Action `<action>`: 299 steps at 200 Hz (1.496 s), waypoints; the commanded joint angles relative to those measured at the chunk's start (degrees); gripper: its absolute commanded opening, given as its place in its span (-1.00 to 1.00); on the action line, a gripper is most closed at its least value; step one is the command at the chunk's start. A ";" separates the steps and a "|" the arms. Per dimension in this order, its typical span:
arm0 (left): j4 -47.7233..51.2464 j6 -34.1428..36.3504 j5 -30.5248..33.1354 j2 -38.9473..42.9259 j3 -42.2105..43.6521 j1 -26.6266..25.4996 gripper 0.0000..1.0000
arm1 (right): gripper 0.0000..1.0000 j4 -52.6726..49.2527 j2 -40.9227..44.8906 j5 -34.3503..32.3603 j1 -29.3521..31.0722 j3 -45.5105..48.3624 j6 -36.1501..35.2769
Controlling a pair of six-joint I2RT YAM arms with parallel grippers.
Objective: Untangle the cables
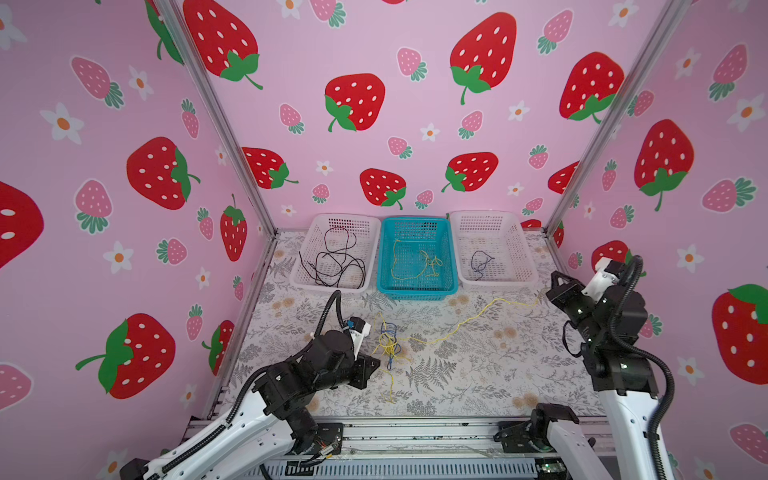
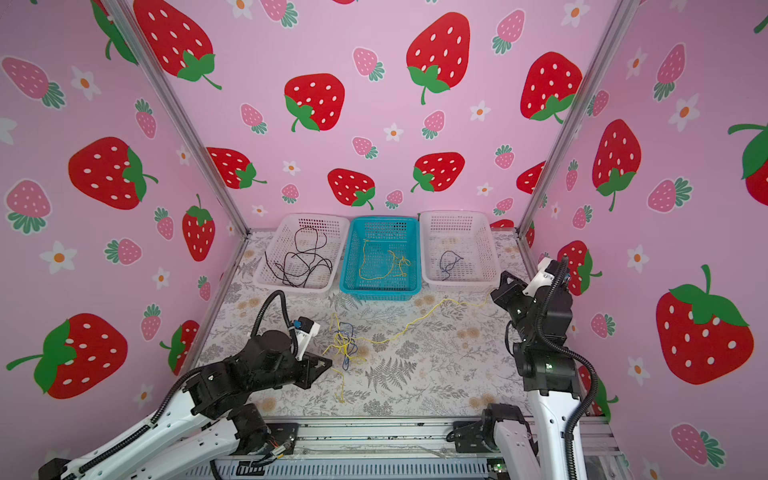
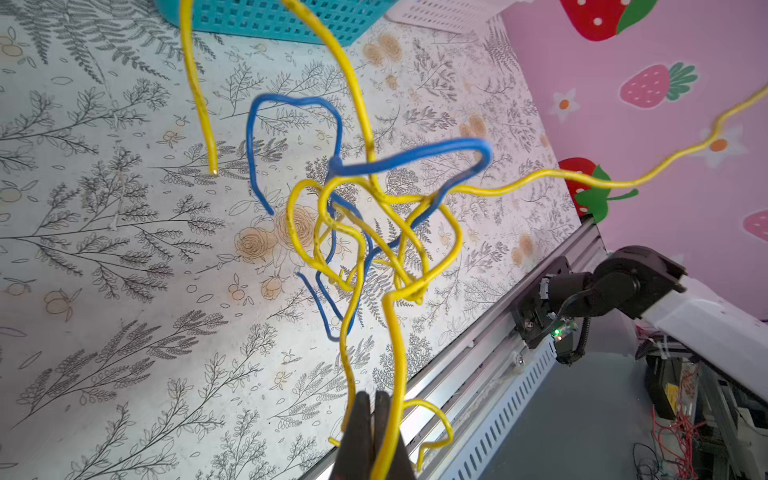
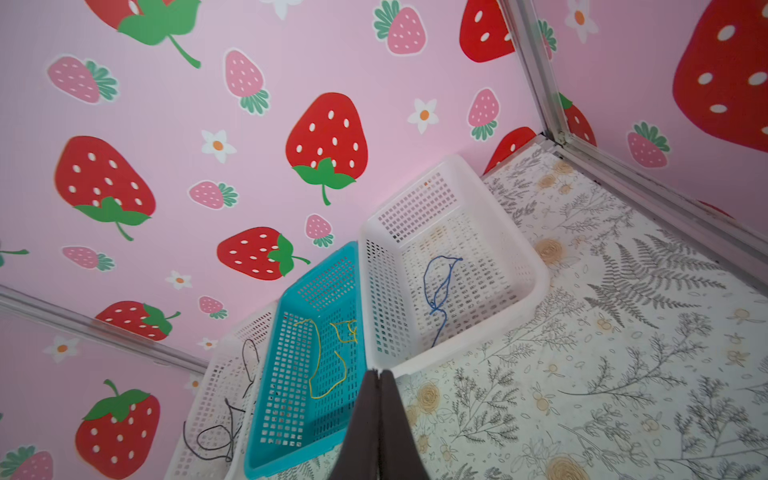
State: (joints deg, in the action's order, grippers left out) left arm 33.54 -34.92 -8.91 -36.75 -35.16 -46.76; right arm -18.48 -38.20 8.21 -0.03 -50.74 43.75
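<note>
Left gripper pinching yellow cable, right gripper closed, perhaps on it too, floral tabletop, strawberry-print pink walls

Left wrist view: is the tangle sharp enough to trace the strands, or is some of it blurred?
Left wrist view: the tangle is sharp at its core; the blue loop and the long yellow cable leading away are soft, and the left gripper is a dark blur. In both top views: even light, no glare, the tangle too small to trace.
</note>
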 commanded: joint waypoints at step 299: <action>-7.94 3.03 -12.40 -14.12 -9.71 1.45 -1.00 | 0.55 47.81 -11.23 2.08 49.45 27.55 28.56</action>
State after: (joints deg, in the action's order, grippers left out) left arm 27.99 -31.31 -20.16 -51.16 -45.74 -45.58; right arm 17.26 -46.74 14.09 48.42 -22.57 65.76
